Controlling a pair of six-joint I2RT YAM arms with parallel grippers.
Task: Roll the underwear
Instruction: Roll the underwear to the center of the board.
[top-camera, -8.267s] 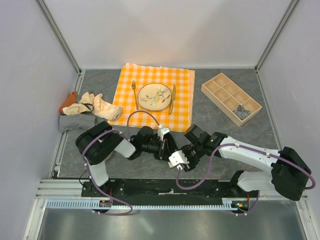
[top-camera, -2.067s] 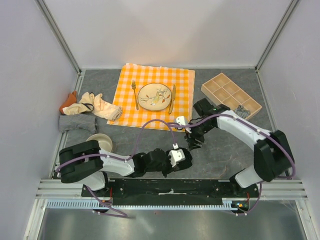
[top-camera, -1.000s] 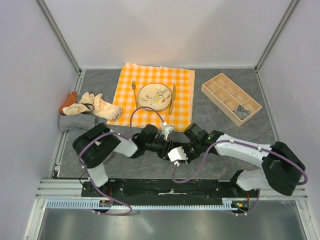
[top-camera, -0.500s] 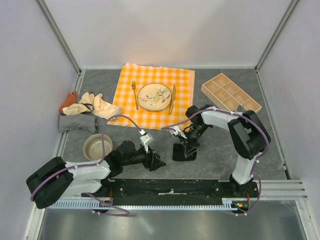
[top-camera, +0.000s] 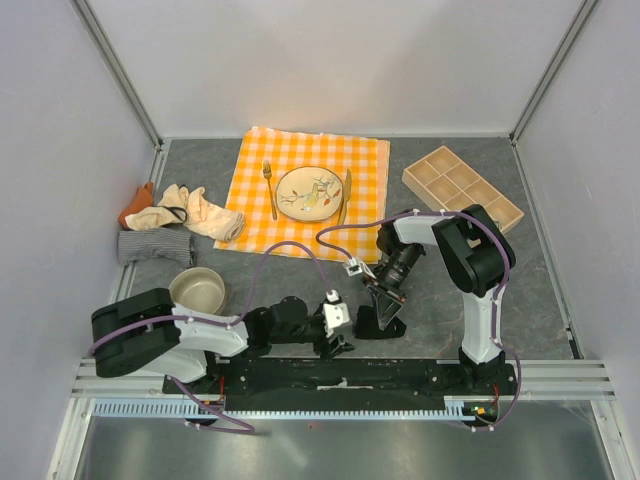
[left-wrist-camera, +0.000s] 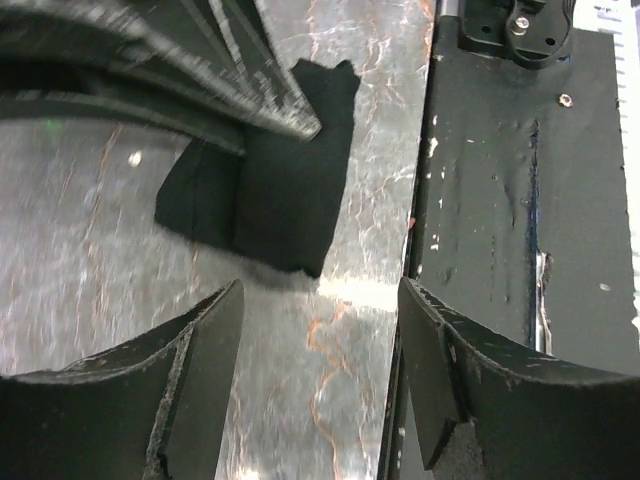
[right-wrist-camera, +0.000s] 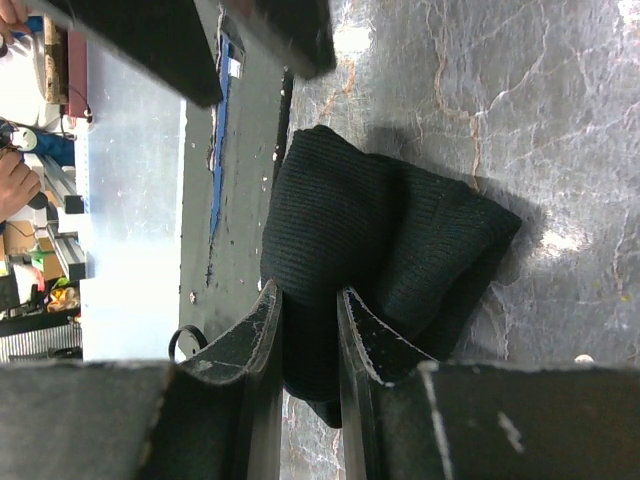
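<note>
A black underwear (top-camera: 372, 323) lies bunched on the grey table near the front edge. My right gripper (top-camera: 385, 303) is shut on one fold of it, and in the right wrist view the black underwear (right-wrist-camera: 390, 220) fills the narrow gap of my right gripper (right-wrist-camera: 308, 312). My left gripper (top-camera: 338, 338) lies low just left of it, open and holding nothing. In the left wrist view the black underwear (left-wrist-camera: 275, 190) rests ahead of my left gripper (left-wrist-camera: 320, 340), apart from the fingers. More underwear, cream and orange (top-camera: 180, 210) and a striped one (top-camera: 152, 245), is piled at the far left.
A beige bowl (top-camera: 197, 291) stands front left. An orange checked tablecloth (top-camera: 370, 165) with plate (top-camera: 310, 193), fork and knife covers the back middle. A wooden compartment box (top-camera: 455, 180) sits back right. The black base rail (left-wrist-camera: 500, 200) runs close beside my left gripper.
My left gripper has opened part way and stayed near the front edge. The right gripper has closed on the black underwear, and its arm has folded up closer.
</note>
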